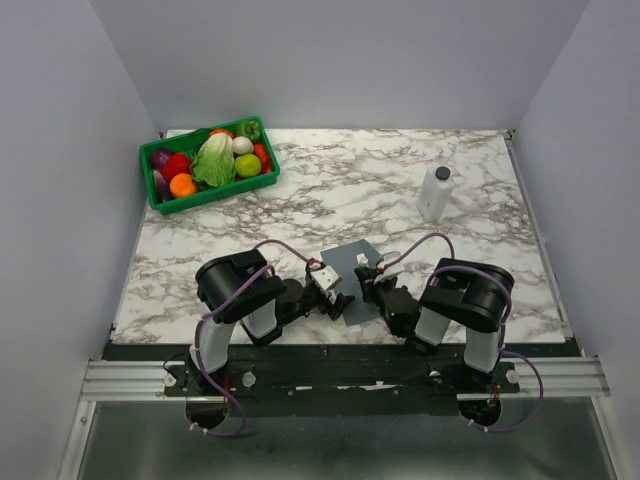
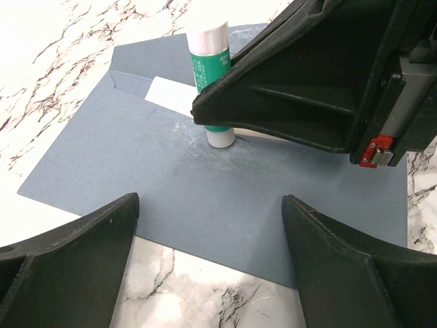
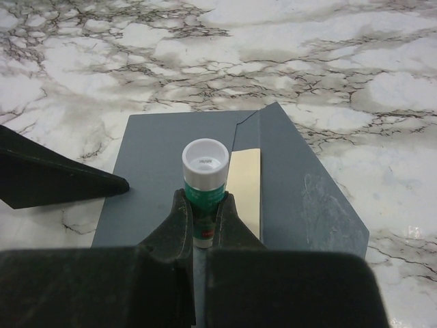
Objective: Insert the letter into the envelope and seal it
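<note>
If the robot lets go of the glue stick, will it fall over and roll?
Probably not. The glue stick is a tall, narrow tube standing on one flat end on the envelope, so it would likely stay upright. Being round, it may roll if knocked over.

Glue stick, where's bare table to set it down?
Open marble between the vegetable crate and the white bottle, also nearside of the crate. Crowded at the envelope, where the right gripper holds the glue stick beside the left gripper.
</note>
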Tool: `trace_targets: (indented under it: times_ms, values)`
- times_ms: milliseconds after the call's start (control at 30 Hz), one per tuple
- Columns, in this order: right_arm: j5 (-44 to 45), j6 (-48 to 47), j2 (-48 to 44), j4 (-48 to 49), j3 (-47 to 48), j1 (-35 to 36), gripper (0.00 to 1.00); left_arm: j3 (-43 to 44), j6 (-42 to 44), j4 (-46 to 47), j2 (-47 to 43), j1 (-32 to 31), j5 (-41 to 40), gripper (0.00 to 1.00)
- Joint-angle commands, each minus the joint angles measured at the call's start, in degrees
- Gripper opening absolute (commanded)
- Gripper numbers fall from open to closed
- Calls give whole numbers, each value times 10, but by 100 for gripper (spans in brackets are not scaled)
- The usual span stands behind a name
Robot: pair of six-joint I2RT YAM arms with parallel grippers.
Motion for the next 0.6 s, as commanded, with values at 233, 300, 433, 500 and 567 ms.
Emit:
trace_targets:
  times_ms: [233, 300, 433, 500, 567]
  values:
    - [-35, -13, 17, -84, -9, 36, 1, -30, -26, 97, 45, 16, -21, 94]
    - [-31, -12, 17, -90, -8, 46, 1, -29, -27, 97, 46, 16, -20, 94]
    - [-8, 6, 25, -80, -19, 47, 1, -30, -28, 97, 46, 15, -20, 94]
    - [18, 11, 28, -78, -24, 47, 1, -30, -27, 97, 45, 16, -21, 94]
    - [47, 14, 25, -89, -27, 48, 1, -32, -27, 97, 45, 15, -22, 94]
